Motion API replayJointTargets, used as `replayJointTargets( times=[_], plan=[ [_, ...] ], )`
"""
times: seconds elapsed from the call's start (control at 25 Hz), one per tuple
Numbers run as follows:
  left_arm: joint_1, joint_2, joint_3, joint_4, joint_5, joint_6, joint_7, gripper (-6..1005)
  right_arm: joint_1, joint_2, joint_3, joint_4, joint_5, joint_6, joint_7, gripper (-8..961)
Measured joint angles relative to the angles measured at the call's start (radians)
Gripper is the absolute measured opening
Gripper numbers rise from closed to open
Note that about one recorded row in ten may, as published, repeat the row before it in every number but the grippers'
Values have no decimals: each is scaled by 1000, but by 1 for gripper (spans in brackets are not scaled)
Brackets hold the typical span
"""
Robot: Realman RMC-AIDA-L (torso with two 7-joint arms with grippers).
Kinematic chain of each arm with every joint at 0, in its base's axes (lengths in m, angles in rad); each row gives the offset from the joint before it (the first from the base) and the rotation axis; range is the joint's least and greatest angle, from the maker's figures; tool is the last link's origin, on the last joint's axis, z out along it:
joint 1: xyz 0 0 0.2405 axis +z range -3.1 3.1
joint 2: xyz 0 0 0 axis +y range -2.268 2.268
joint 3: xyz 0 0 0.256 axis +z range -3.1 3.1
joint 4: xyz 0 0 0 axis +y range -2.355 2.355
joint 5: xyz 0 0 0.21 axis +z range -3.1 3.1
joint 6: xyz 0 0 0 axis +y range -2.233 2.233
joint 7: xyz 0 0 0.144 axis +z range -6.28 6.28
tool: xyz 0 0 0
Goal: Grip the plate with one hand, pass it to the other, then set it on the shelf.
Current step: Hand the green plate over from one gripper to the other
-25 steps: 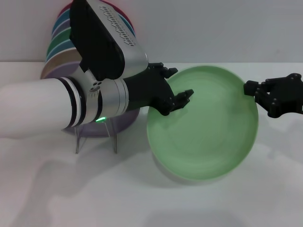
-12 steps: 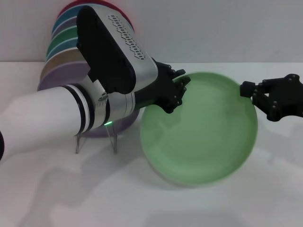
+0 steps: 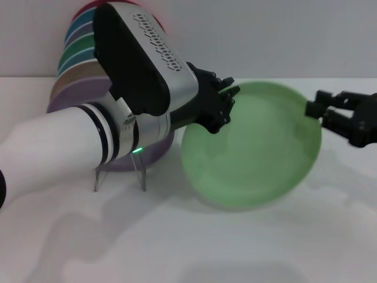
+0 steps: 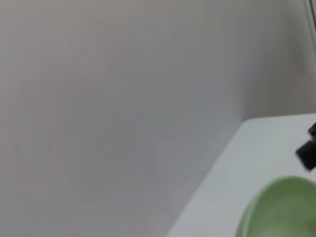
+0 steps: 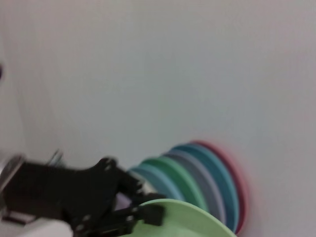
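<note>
From the head view, we see the plate (image 3: 253, 147), mint green, held tilted above the white tabletop (image 3: 194, 242). The left tool (image 3: 224, 105) pinches its rim at about ten o'clock on the plate, fingers closed on the edge. The right tool (image 3: 315, 106) sits at the rim near two o'clock, its fingers slightly parted, just beside the edge; we cannot tell whether they touch it. The shelf (image 3: 119, 175), a metal wire rack, stands at nine o'clock from the plate, largely hidden under the left arm, with a fan of coloured plates (image 3: 73, 53) standing in it. We judge the left arm is nearer the shelf, so the coming move runs from the plate toward nine o'clock.

From the left wrist view, we see part of the plate, a black gripper tip, the tabletop edge and a plain pale wall (image 4: 123, 98).

From the right wrist view, we see the left tool (image 5: 143, 213) clamped on the plate rim (image 5: 187, 217), with the coloured plates (image 5: 207, 177) behind it.
</note>
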Motion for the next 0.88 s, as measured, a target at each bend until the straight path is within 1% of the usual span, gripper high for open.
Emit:
replayJointTargets(
  times=[0.12, 0.2, 0.28, 0.36, 0.44, 0.52, 0.56, 0.6, 0.68, 0.72, 0.76, 0.8, 0.84, 0.88],
  plan=[
    [23, 3, 26, -11, 0, 77, 61, 91, -1, 1, 124, -89, 72, 68, -21, 276],
    [47, 3, 65, -22, -1, 155, 134, 78, 2, 2, 242, -183, 129, 130, -70, 320],
    [71, 3, 116, -28, 0, 282, 216, 68, 8, 5, 357, -278, 175, 190, -127, 364],
    [96, 4, 211, -2, 34, 509, 316, 59, 11, 7, 456, -354, 207, 235, -177, 407],
    [103, 3, 286, 43, 101, 716, 361, 54, 12, 8, 503, -389, 218, 252, -199, 451],
    [99, 1, 352, 106, 170, 919, 361, 53, 12, 9, 515, -395, 217, 258, -207, 600],
    [99, 1, 352, 106, 170, 919, 361, 53, 12, 9, 514, -395, 216, 259, -209, 675],
    [84, -1, 393, 176, 206, 1082, 329, 52, 12, 9, 511, -395, 214, 259, -210, 688],
    [84, -1, 393, 176, 206, 1082, 329, 51, 13, 9, 507, -396, 211, 259, -211, 713],
    [60, 1, 422, 255, 258, 1252, 262, 51, 16, 9, 505, -396, 207, 259, -211, 726],
    [60, 1, 422, 255, 258, 1252, 262, 51, 18, 8, 504, -396, 204, 259, -211, 739],
    [5, 8, 396, 512, 466, 1634, -78, 50, 21, 7, 504, -396, 200, 260, -211, 739],
    [-10, 10, 320, 637, 569, 1780, -370, 50, 23, 6, 504, -397, 196, 260, -212, 739],
    [-10, 10, 320, 637, 569, 1780, -370, 50, 24, 6, 504, -397, 192, 260, -212, 739]
  ],
)
